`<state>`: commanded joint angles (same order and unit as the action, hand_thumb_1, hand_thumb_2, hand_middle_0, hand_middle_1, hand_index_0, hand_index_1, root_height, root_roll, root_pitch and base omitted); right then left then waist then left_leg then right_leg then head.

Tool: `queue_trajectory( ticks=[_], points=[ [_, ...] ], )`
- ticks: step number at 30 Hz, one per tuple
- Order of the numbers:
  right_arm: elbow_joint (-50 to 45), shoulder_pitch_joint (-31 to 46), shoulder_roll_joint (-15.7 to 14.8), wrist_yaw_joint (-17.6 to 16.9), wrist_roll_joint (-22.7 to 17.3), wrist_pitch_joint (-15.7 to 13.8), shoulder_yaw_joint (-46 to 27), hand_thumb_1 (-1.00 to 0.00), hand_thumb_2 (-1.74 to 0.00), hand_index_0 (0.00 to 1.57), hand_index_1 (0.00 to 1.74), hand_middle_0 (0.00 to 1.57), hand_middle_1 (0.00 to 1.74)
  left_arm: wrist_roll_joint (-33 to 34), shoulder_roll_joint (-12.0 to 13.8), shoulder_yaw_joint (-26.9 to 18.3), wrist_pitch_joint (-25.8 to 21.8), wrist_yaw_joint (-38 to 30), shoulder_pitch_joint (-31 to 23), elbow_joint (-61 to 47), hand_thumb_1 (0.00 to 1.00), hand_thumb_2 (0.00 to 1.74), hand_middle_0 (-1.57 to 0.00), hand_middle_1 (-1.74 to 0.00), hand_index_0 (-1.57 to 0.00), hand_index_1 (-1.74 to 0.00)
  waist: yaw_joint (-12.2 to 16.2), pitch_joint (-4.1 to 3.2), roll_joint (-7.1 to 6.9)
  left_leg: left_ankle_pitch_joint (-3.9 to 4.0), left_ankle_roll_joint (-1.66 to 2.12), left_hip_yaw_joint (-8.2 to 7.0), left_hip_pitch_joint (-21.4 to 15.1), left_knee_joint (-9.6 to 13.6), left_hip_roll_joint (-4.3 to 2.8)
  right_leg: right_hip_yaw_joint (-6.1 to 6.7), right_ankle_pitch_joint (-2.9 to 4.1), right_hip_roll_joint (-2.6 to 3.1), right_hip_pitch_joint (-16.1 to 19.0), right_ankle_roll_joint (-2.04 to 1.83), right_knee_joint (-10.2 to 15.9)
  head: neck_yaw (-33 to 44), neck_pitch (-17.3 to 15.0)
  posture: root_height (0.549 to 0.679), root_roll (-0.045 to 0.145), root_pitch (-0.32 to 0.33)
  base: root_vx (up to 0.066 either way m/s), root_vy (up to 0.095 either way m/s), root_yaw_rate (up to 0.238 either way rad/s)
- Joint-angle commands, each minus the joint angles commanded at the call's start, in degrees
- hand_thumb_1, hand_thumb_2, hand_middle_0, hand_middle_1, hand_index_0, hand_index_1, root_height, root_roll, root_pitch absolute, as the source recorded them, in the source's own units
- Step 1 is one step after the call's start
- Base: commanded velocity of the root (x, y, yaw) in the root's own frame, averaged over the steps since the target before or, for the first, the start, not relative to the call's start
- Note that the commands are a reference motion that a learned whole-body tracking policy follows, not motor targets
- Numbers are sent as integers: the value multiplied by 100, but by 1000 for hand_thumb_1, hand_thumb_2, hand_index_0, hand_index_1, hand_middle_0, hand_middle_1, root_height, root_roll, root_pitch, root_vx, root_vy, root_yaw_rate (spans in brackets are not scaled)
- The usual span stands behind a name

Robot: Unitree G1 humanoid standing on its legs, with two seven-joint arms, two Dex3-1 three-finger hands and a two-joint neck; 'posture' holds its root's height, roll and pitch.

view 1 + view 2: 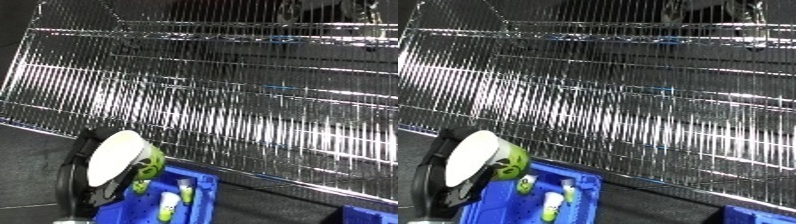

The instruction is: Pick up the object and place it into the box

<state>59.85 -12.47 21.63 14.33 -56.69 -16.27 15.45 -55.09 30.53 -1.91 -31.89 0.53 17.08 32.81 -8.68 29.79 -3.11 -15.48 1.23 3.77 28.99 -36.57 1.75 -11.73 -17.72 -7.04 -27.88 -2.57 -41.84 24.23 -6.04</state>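
My left hand [69, 176] is at the lower left, its black fingers curled round a white and green cup-like object [120, 157]. The object is held tilted, its white face up and its green side [512, 165] toward the bin. It hangs just over the left end of a blue bin [206, 192] at the bottom edge. My right hand shows in neither view.
Small white and green bottles [169, 206] lie inside the blue bin. A large chrome wire shelf [231, 100] fills the view behind and above it. The corner of a second blue bin [369, 214] shows at the lower right. The floor is dark.
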Motion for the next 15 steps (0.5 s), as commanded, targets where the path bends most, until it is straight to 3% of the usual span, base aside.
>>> queue_trajectory(
  ticks=[7, 15],
  points=[
    [224, 18, 21, 162, -93, -2, -57, 0, 0, 0, 0, 0, 0, -701, 64, -460, -33, -44, -305, 970, 1000, 1740, -1570, -1740, -1570, -1740, -36, 0, -27, 61, 11, 22, -3, 65, -6, -58, -68, -9, 53, 43, 22, 425, -147, 641, 35, 98, -5, -9, 49],
    [432, -50, 16, 347, -101, -7, -5, 0, 0, 0, 0, 0, 0, -814, 84, -584, 363, 200, -318, 2168, 600, 1044, -942, -1044, -942, -1044, 2, 0, -127, 118, 23, 18, -24, 143, -50, -63, -91, 18, 94, 64, 74, 680, -335, 641, 32, 99, -2, -3, -2]
  ],
)
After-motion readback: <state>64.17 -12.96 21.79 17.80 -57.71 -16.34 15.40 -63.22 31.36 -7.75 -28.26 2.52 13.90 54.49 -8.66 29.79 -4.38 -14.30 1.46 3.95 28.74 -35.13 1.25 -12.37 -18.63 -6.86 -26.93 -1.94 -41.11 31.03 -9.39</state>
